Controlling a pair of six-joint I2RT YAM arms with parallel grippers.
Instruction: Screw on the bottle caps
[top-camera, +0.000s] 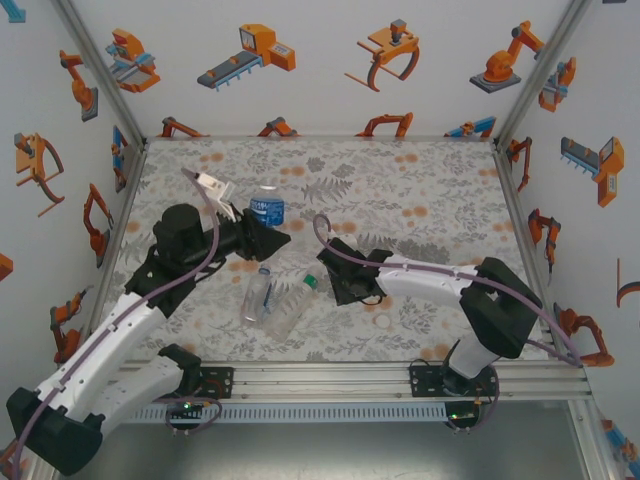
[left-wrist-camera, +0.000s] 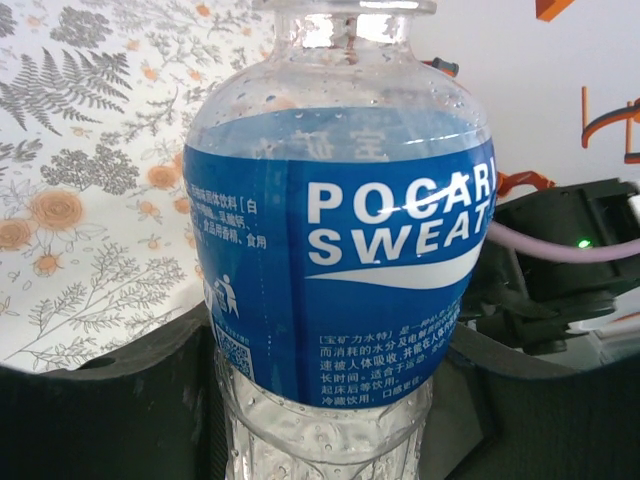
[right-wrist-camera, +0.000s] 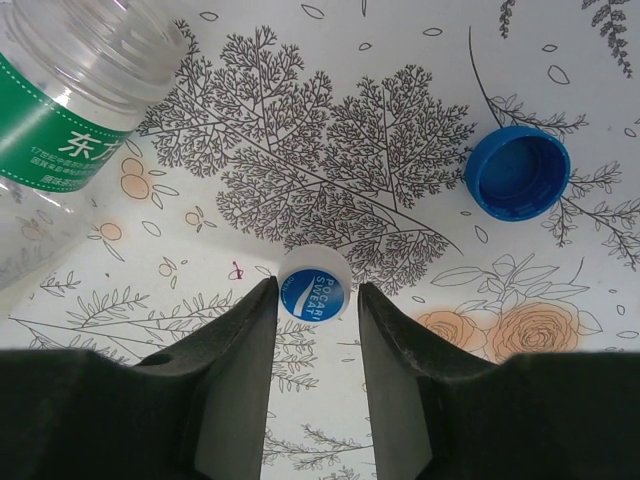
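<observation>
The blue-labelled bottle (left-wrist-camera: 340, 250) is held upright by the left claw (top-camera: 272, 237). The white cap (right-wrist-camera: 314, 294) is flanked narrowly by the right claw (right-wrist-camera: 317, 289), though a firm grip cannot be told. A centred, level pinch is advised.

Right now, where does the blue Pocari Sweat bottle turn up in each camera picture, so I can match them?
Top external: the Pocari Sweat bottle stands upright, left of centre.
Left wrist: the bottle looms at centre, clamped in the left gripper.
Right wrist: a cap printed with its name lies between the right gripper's fingers.
Shared landmark: the floral tablecloth.
</observation>
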